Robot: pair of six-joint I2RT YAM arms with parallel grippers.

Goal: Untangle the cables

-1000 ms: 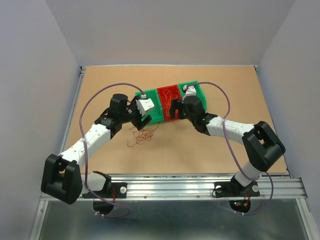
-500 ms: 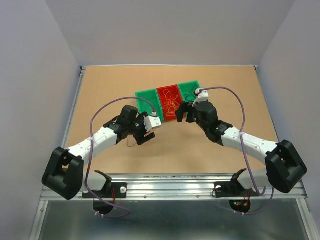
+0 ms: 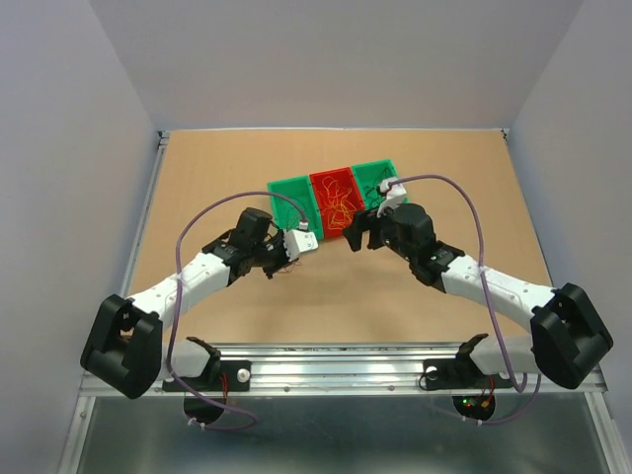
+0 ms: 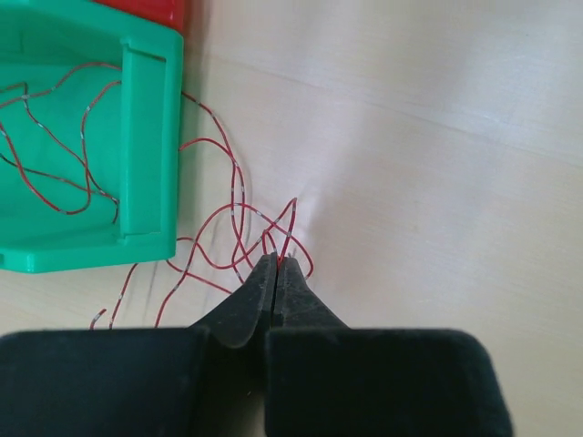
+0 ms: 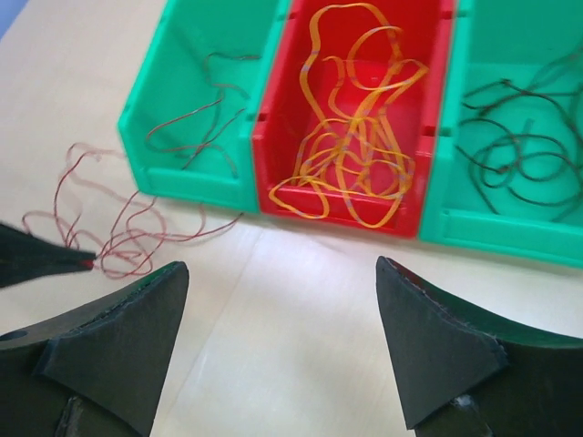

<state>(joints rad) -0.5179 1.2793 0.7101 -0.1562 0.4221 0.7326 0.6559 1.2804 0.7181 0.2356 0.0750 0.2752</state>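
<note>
Red strands (image 4: 239, 187) of the cables are pinched at the tip of the left gripper (image 4: 276, 266), whose jaws are pressed together on them. The loops spill over the tan table (image 4: 437, 137) just beside the left green bin (image 4: 146, 155), and more red wire lies inside that bin.

A second ago this gripper was up at the bin's front and the red clump lay loose on the table. It has since come down onto the clump and is still moving.

Three bins stand in a row, two green with one red between them. The left green bin holds red strands, the red bin (image 5: 278, 109) holds a heap of orange strands (image 5: 351, 137), and the right green bin (image 5: 492, 232) holds dark green strands (image 5: 510, 150). That makes three colours of cable, though the single strands are too tangled to count.

Of the two grippers, the right gripper (image 5: 281, 269) has drawn back from over the bins toward the near side. It hangs in front of them with its fingers spread wide, holding nothing.
</note>
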